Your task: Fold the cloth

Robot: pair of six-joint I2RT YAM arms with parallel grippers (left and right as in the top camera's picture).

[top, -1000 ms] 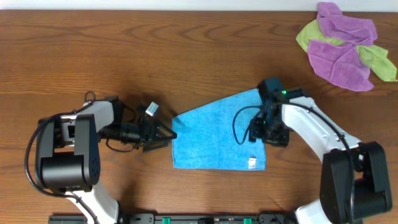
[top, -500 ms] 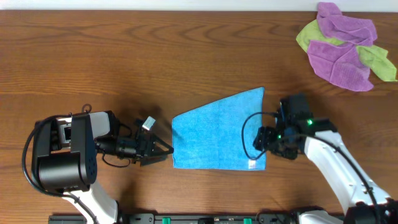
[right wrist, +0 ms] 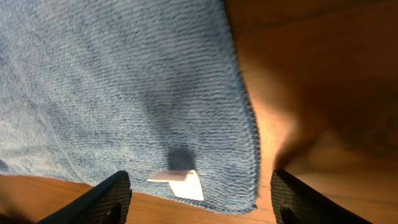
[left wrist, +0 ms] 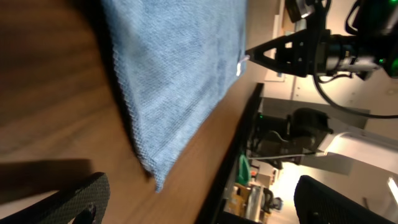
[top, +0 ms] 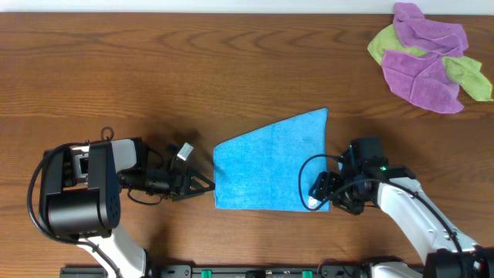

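Cloth [top: 270,166] sits flat on counter [top: 231,77] between arms. Left fingers [left wrist: 68,199] and right fingers [right wrist: 99,199] wide open, empty, low at its near corners. Risk: closing high misses the hem, or scraping bunches it.

Wooden table [top: 193,69]: blue cloth [top: 266,168] near centre, purple-and-lime cloths [top: 426,68] at corner.

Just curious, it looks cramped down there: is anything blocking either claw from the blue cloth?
Nothing visible. The left claw and right claw sit open at the cloth's lower corners, with only bare table beside them.
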